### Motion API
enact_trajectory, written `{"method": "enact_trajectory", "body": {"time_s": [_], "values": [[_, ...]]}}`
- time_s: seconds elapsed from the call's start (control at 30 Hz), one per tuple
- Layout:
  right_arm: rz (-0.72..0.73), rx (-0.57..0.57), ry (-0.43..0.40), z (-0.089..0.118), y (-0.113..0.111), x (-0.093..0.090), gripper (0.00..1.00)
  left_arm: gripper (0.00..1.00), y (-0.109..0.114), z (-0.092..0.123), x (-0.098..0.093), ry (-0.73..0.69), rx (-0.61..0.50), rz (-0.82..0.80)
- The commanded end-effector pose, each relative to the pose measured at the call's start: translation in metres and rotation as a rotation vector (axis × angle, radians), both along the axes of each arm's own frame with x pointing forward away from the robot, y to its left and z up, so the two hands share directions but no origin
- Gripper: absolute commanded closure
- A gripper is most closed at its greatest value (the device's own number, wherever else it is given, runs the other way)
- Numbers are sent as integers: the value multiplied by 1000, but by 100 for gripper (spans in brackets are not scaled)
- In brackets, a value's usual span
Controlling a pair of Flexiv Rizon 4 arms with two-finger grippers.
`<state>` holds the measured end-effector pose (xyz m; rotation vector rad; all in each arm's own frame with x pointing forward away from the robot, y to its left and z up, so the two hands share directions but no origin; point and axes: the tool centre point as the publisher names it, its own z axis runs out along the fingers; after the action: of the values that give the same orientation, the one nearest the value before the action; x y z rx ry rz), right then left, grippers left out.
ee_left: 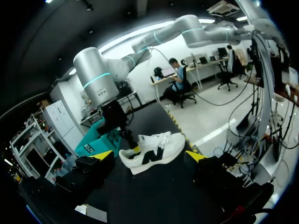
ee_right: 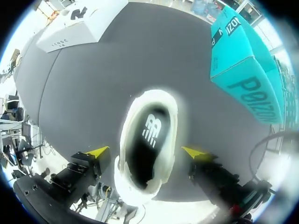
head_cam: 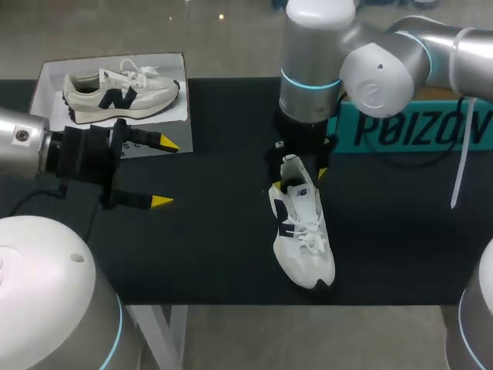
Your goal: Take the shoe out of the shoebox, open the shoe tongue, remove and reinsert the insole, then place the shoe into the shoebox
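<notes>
1. Black counter [head_cam: 208, 254] carries everything logged below.
2. Over its middle sits the right end effector [head_cam: 299, 179]. It is released, fingers spread, with one yellow tip on either side of the heel of the white sneaker [head_cam: 302, 239]. In the right wrist view neither tip visibly touches the shoe.
3. The white sneaker stands on its sole, heel under the right end effector and toe toward the robot's edge of the counter. Laces run across the front. Down through the collar a dark insole [ee_right: 150, 135] with a white mark lies seated inside.
4. The left end effector [head_cam: 165, 172] is released, fingers wide apart and nothing between them. It hangs over the counter's left side, well apart from the sneaker and pointing toward it.
5. A teal shoebox [head_cam: 416, 127] stands at the far right, behind the right arm [head_cam: 385, 69]. The sneaker is outside it.
6. A white box [head_cam: 48, 81] sits at the far left corner with a cream sneaker [head_cam: 119, 94] showing on top. Cannot tell whether that one is printed or real.
</notes>
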<state>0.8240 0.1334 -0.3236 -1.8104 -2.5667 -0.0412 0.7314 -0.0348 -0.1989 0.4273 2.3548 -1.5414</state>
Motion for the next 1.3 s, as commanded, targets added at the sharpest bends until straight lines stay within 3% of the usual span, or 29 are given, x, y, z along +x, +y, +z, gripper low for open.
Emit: {"method": "enact_trajectory", "body": {"time_s": [0.03,0.27,0.3,0.37,0.4,0.43,0.47,0.83,1.07,1.3], "values": [[-5,3,-71,34,-13,-30,0,0,0,0,0,1,2,-1],[-27,26,-78,44,-23,-65,0,0,0,0,0,1,2,-1],[-27,35,-71,43,-22,-68,10,0,0,0,0,1,2,-1],[-25,47,-60,39,-20,-73,51,0,0,0,0,1,2,-1],[-20,56,-56,37,-17,-75,60,0,0,0,0,1,2,-1],[-15,60,-50,34,-15,-76,93,0,0,0,0,1,2,-1],[-11,63,-44,31,-11,-77,100,0,0,0,0,1,2,-1],[2,92,21,-5,2,-77,100,0,0,0,0,1,2,-1],[3,113,54,-30,1,-63,100,0,0,0,0,1,2,-1],[17,104,50,-27,-6,-55,100,0,0,0,0,1,2,-1]]}}
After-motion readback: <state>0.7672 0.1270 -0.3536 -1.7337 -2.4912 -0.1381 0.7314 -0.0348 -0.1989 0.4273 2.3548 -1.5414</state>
